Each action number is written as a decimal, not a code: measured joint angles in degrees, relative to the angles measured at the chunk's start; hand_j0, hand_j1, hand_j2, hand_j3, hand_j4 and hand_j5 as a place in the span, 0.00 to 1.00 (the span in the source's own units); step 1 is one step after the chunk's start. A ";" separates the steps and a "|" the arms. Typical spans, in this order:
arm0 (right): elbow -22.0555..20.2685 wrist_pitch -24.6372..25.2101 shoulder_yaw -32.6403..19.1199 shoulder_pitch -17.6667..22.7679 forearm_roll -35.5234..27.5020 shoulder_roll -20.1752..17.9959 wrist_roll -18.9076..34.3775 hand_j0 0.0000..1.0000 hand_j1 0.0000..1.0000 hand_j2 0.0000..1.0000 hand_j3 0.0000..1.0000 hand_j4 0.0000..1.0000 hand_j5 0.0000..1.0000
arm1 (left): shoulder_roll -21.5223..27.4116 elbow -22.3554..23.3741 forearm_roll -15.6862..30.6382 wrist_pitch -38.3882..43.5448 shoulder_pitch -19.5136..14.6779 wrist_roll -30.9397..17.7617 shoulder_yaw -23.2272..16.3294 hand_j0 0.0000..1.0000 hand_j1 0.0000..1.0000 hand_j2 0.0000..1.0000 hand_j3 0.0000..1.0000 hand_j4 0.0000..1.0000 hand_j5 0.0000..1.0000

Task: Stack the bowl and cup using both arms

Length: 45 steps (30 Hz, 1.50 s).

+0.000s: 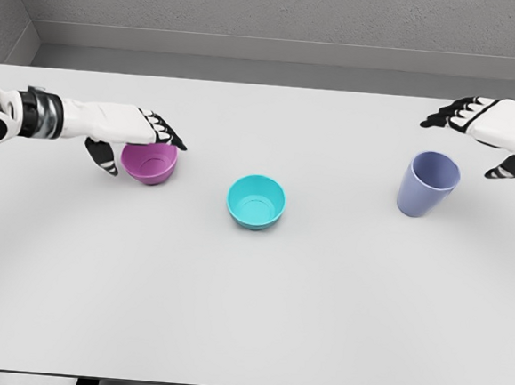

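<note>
White surface [248, 317] carries a teal bowl [256, 201] at its middle, a purple bowl [149, 163] to the left under the spread left hand [141, 139], and a blue cup [427, 184] upright beside the spread right hand [494, 131].

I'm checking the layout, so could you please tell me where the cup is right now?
In the head view the cup stands upright on the table's right side, right of the teal bowl and just below the right hand.
</note>
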 measured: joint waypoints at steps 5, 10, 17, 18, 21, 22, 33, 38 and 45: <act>-0.47 0.00 0.26 0.09 0.00 0.03 0.00 1.00 1.00 1.00 1.00 1.00 1.00 | -0.28 0.33 -0.04 0.00 -0.09 0.00 0.00 1.00 1.00 1.00 1.00 1.00 1.00; -0.54 0.00 0.31 0.35 0.00 0.05 0.00 1.00 1.00 1.00 1.00 1.00 1.00 | -0.38 0.89 -0.06 0.01 -0.35 0.00 0.00 1.00 1.00 1.00 1.00 1.00 1.00; -0.54 0.00 0.32 0.44 0.00 0.05 0.00 1.00 1.00 1.00 1.00 1.00 1.00 | -1.20 2.15 -0.78 0.00 -0.44 0.00 -0.01 1.00 1.00 1.00 1.00 1.00 1.00; -0.54 0.00 0.32 0.44 0.00 0.05 0.00 1.00 1.00 1.00 1.00 1.00 1.00 | -1.39 2.36 -0.98 0.00 -0.44 0.00 -0.01 1.00 1.00 1.00 1.00 1.00 1.00; -0.56 0.00 0.32 0.44 0.00 0.05 0.00 1.00 1.00 1.00 1.00 1.00 1.00 | -1.68 2.74 -1.32 0.00 -0.53 0.00 0.00 1.00 1.00 1.00 1.00 1.00 1.00; -0.57 0.00 0.32 0.44 0.00 0.05 0.00 1.00 1.00 1.00 1.00 1.00 1.00 | -1.77 2.83 -1.40 0.00 -0.53 0.00 0.00 1.00 1.00 1.00 1.00 1.00 1.00; -0.55 0.00 0.32 0.53 0.00 0.11 0.00 1.00 1.00 1.00 1.00 1.00 1.00 | -3.53 4.97 -2.26 -0.01 -1.05 -0.03 -0.09 1.00 1.00 1.00 1.00 1.00 1.00; -0.55 0.00 0.32 0.53 0.00 0.13 0.00 1.00 1.00 1.00 1.00 1.00 1.00 | -3.55 5.04 -2.48 0.00 -0.97 -0.01 -0.26 1.00 1.00 1.00 1.00 1.00 1.00; -0.54 0.00 0.32 0.53 0.00 0.04 0.00 1.00 1.00 1.00 1.00 1.00 1.00 | -3.57 5.05 -2.53 0.00 -0.97 0.00 -0.33 1.00 1.00 1.00 1.00 1.00 1.00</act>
